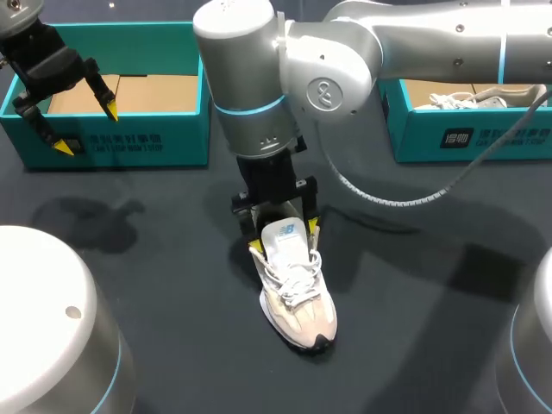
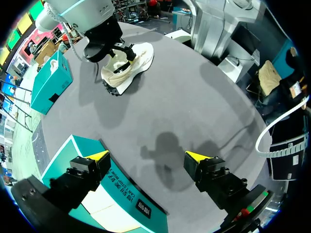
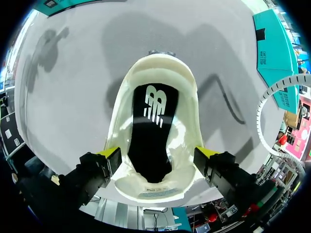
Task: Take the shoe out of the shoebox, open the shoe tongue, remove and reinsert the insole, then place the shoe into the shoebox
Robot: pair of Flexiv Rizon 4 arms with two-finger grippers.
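Observation:
A cream sneaker (image 1: pixel 297 293) lies on the dark table near the middle, toe toward the front edge. My right gripper (image 1: pixel 283 237) hangs over its heel, open, a yellow tip on each side of the collar. From the right wrist view I look straight down into the shoe (image 3: pixel 160 73); a black insole (image 3: pixel 153 131) with a white logo lies flat inside, between my right gripper's (image 3: pixel 158 154) fingers. My left gripper (image 1: pixel 86 129) stands open and empty above the front wall of the teal shoebox (image 1: pixel 129 138) at the back left. In the left wrist view the left gripper (image 2: pixel 148 156) has that shoebox (image 2: pixel 97 194) under one finger and the shoe (image 2: pixel 127 65) far ahead.
A second teal box (image 1: pixel 466 134) at the back right holds another pale shoe (image 1: pixel 474 99). The right arm's cable (image 1: pixel 405 200) loops over the table behind the shoe. Arm bases (image 1: pixel 43 328) stand at both front corners.

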